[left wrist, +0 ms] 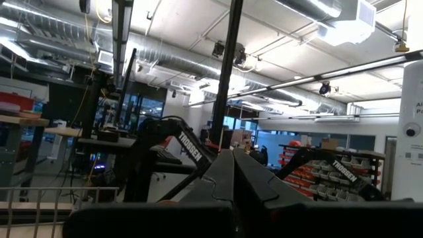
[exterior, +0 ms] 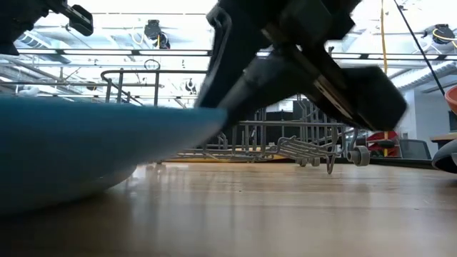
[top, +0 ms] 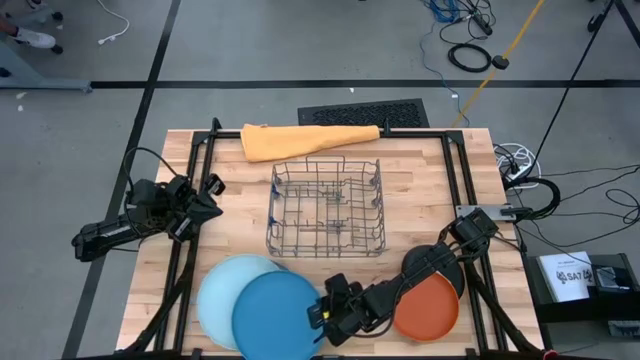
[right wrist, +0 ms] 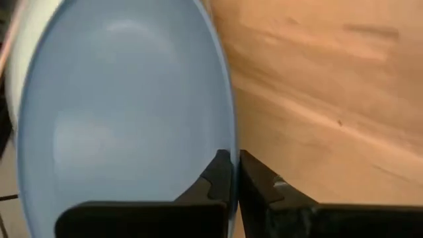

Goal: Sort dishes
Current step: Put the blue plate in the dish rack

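A blue plate point(top: 272, 316) lies near the table's front edge, overlapping a light blue plate point(top: 222, 285) to its left. My right gripper point(top: 320, 314) is shut on the blue plate's right rim. The right wrist view shows the blue plate point(right wrist: 125, 125) filling the picture's left, with my right gripper point(right wrist: 236, 173) at its edge. An orange plate point(top: 428, 310) lies flat at the front right, partly under my right arm. My left gripper point(top: 212, 198) is shut on nothing, raised over the table's left side. My right gripper pinches the blue plate's rim point(right wrist: 230, 142) on the side toward the table's right. One finger point(right wrist: 217, 173) lies over the plate's upper face and the other point(right wrist: 259, 180) outside the rim. The fingers slant down from the table's right. The plate's left part overlaps the light blue plate.
A wire dish rack point(top: 328, 206) stands in the table's middle, and a folded orange cloth point(top: 305, 139) lies behind it at the far edge. Bare wood point(right wrist: 330, 99) shows between the blue plate and the orange plate.
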Motion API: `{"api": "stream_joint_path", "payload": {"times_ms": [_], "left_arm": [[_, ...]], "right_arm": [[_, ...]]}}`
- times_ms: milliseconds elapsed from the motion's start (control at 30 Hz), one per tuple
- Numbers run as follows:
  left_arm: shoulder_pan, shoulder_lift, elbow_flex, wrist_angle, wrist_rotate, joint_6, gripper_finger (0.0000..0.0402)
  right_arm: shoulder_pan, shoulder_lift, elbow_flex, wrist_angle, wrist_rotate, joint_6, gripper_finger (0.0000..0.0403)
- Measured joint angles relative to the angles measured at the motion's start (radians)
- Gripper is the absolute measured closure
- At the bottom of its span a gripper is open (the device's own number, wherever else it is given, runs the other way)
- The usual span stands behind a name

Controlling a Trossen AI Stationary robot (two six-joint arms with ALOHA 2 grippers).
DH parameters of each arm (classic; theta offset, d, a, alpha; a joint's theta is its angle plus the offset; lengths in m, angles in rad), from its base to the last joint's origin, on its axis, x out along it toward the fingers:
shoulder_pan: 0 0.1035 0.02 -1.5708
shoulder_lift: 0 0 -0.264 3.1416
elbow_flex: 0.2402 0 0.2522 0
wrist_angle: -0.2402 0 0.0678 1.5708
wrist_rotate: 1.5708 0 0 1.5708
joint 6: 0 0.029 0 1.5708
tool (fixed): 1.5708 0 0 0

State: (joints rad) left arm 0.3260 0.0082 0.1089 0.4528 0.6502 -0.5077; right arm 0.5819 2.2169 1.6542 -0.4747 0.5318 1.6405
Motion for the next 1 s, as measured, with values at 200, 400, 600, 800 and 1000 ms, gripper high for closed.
{"api": "stream_joint_path", "payload": {"times_ms": [200, 400, 600, 800, 1000], "left_arm": [[0.0, 0.0, 0.0, 0.0, 0.0, 0.0, 0.0401], [0.0, 0.0, 0.0, 0.0, 0.0, 0.0, 0.0401], [0.0, 0.0, 0.0, 0.0, 0.0, 0.0, 0.0401], [0.0, 0.0, 0.0, 0.001, -0.004, -0.002, 0.0401], [0.0, 0.0, 0.0, 0.005, -0.005, -0.003, 0.0401]], "right_arm": [[0.0, 0.0, 0.052, -0.037, 0.1, -0.132, 0.04], [-0.003, 0.002, 0.098, -0.071, 0.202, -0.235, 0.04], [-0.017, 0.002, 0.17, -0.099, 0.317, -0.393, 0.04], [-0.037, 0.002, 0.288, -0.187, 0.397, -0.558, 0.04], [-0.044, 0.003, 0.429, -0.286, 0.487, -0.692, 0.04]]}}
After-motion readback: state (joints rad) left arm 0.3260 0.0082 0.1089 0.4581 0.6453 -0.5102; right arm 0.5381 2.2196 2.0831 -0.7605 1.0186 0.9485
